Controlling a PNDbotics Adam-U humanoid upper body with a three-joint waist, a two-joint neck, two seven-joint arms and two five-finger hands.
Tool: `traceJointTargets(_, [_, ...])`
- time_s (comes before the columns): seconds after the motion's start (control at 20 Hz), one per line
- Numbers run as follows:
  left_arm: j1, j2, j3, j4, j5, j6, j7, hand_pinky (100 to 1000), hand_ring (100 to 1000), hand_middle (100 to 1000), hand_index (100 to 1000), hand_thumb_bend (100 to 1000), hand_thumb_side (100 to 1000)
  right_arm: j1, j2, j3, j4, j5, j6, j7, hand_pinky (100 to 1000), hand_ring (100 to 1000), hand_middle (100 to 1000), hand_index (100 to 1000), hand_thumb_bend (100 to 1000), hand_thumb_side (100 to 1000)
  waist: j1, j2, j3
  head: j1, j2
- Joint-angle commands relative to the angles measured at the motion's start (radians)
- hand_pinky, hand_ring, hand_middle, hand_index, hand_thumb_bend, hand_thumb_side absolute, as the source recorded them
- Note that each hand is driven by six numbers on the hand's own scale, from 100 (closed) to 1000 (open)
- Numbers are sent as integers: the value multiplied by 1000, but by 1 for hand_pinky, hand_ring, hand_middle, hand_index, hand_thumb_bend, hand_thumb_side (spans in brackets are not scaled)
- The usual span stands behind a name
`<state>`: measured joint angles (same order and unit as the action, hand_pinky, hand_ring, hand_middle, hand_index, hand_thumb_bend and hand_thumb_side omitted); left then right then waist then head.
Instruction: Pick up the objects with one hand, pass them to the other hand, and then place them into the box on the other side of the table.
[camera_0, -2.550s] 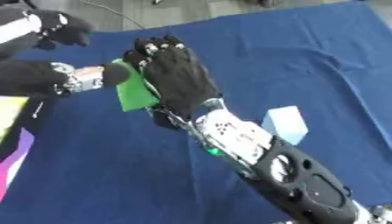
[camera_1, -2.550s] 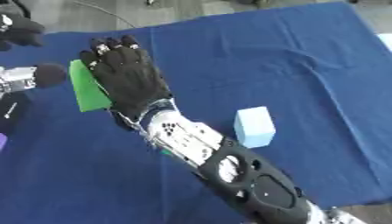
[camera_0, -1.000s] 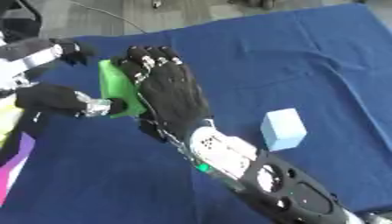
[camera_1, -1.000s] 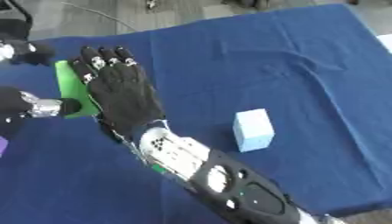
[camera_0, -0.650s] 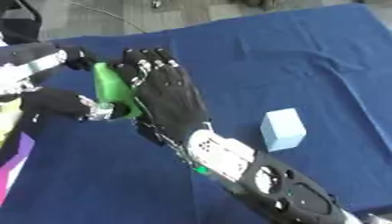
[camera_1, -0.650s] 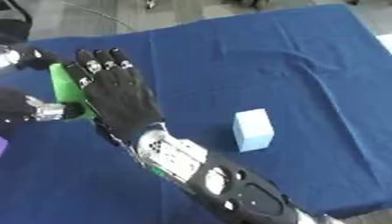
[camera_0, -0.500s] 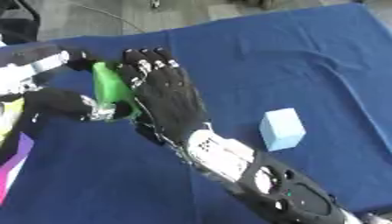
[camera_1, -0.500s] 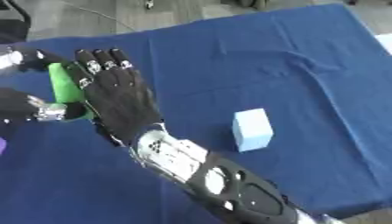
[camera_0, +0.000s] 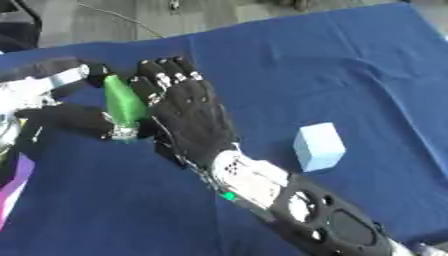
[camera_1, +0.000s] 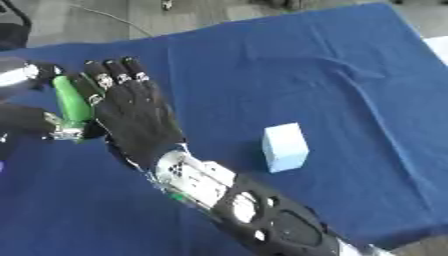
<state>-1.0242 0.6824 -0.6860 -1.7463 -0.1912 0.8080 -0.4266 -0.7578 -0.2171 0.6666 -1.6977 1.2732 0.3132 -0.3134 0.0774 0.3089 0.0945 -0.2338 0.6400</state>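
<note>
The right robot hand pinches the flat green block (camera_0: 122, 102) upright above the blue-clothed counter (camera_0: 350, 65); the left robot hand, fingers spread, meets it, probably to receive it; a pale blue cube (camera_0: 318, 146) waits apart.

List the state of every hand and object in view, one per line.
Flat green block: held on edge above the cloth, pinched by the right hand, the left hand's fingers around it.
Left hand: open around the green block.
Right hand: closed on the green block, fingers bent, back facing the camera.
Pale blue rectangular block: standing on the cloth, apart from both hands.
Dark blue tablecloth: spread, slightly creased.
</note>
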Motion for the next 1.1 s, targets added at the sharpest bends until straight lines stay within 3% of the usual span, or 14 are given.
traceJointTargets(0.05, [-13,24,31,27,20,99,-19,839,726,507,679,146,457,-23,6,14,-32,-7,-10,-9,699,645,610,757,100,100,-4,-21,2,0,-1])
traceJointTargets(0.1, [-11,24,36,27,38,99,12,825,693,464,631,100,438,-23,6,14,-32,-8,-13,-8,698,647,611,756,100,100,-4,-20,2,-1,0])
traceJointTargets(0.4, [2,31,40,20,163,99,199,784,610,357,516,100,355,-25,4,19,-33,-19,-26,-1,694,651,614,759,100,100,-8,-20,2,-4,-4])
traceJointTargets(0.45, [5,34,39,19,179,99,222,780,601,341,498,100,309,-25,4,21,-32,-22,-29,3,699,674,636,770,120,100,-9,-20,2,-4,-3])
traceJointTargets(0.5, [9,37,39,20,192,99,242,772,589,326,483,100,264,-26,4,23,-32,-26,-30,8,700,687,650,777,261,100,-9,-20,2,-4,-3])
traceJointTargets(0.55, [12,40,42,21,202,99,261,769,582,318,475,100,238,-26,3,24,-32,-27,-31,15,709,700,664,784,329,100,-10,-21,2,-3,-3])
traceJointTargets(0.7, [27,54,60,24,232,99,311,760,565,291,453,100,164,-28,1,24,-35,-23,-33,42,752,749,719,818,448,100,-11,-22,0,-3,-1])
traceJointTargets(0.75, [35,61,70,28,242,99,326,760,563,288,450,100,153,-29,0,24,-38,-21,-31,53,763,762,739,832,445,100,-12,-23,-1,-3,0])
traceJointTargets(0.95, [74,91,120,45,284,99,378,759,557,279,445,100,117,-35,-6,21,-50,-4,-25,127,811,826,862,896,347,303,-14,-27,-5,-1,5])
traceJointTargets(1.1, [109,118,157,50,316,99,407,756,554,270,441,100,108,-43,-16,10,-74,13,-23,193,818,836,868,907,336,357,-19,-29,-10,2,12])
